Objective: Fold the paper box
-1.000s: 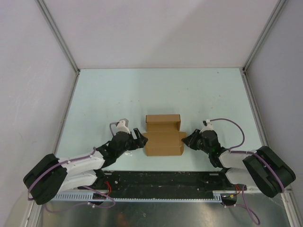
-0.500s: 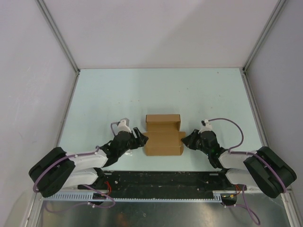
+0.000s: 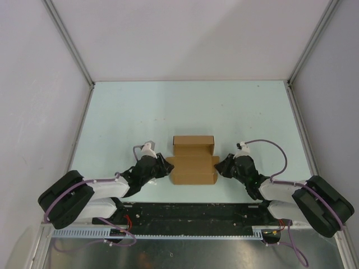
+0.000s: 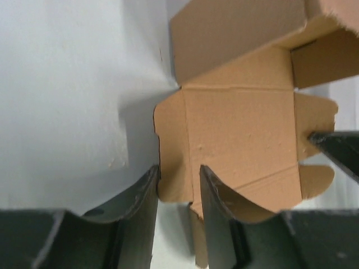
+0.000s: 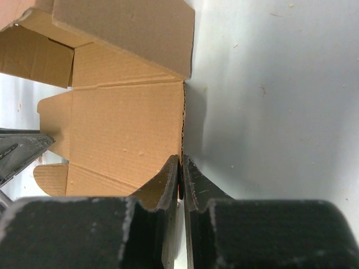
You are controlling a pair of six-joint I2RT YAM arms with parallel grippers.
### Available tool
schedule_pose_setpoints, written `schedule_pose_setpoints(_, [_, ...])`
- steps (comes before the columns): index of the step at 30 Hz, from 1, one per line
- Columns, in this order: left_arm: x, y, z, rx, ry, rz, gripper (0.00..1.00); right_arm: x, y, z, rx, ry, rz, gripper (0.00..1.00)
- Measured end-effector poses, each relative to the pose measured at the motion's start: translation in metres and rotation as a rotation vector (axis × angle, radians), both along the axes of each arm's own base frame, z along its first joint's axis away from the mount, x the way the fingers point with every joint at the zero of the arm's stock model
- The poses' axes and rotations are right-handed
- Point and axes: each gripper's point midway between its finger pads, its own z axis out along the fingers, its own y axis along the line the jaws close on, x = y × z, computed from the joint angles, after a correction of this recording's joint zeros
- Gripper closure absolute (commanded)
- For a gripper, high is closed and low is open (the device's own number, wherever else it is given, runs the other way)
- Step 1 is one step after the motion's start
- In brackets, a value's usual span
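Note:
The paper box point(image 3: 193, 162) is plain brown cardboard, partly folded, lying at the table's near centre with its far wall raised and side tabs spread. My left gripper point(image 3: 166, 166) is at its left edge. In the left wrist view the left gripper point(image 4: 178, 176) is open, its fingers straddling the left tab of the paper box point(image 4: 241, 134) with a gap on each side. My right gripper point(image 3: 220, 165) is at the right edge. In the right wrist view the right gripper point(image 5: 181, 162) is shut on the thin right edge of the paper box point(image 5: 123, 129).
The pale green table point(image 3: 123, 117) is enclosed by white walls with metal corner posts point(image 3: 70, 45). A black rail point(image 3: 190, 216) runs along the near edge between the arm bases. The right gripper's fingertip point(image 4: 336, 148) shows across the box in the left wrist view.
My left gripper has moved right onto the box's left tab and its jaws have narrowed. The right gripper has closed a little on the right edge. The box has stayed put.

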Motion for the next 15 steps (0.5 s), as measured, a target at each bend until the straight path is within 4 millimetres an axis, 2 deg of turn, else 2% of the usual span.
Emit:
schedule_pose_setpoints(7, [-0.0026,0.0012,-0.0048,0.012,0.014,-0.006,0.73,-0.0020,0.0051,-0.0011,-0.080,-0.020,0.011,0.90])
schedule_pose_setpoints(15, [-0.0034,0.0017,-0.0063,0.020,0.015,-0.012,0.77,-0.0040,0.0097,-0.0003,-0.193,-0.054,0.021,0.90])
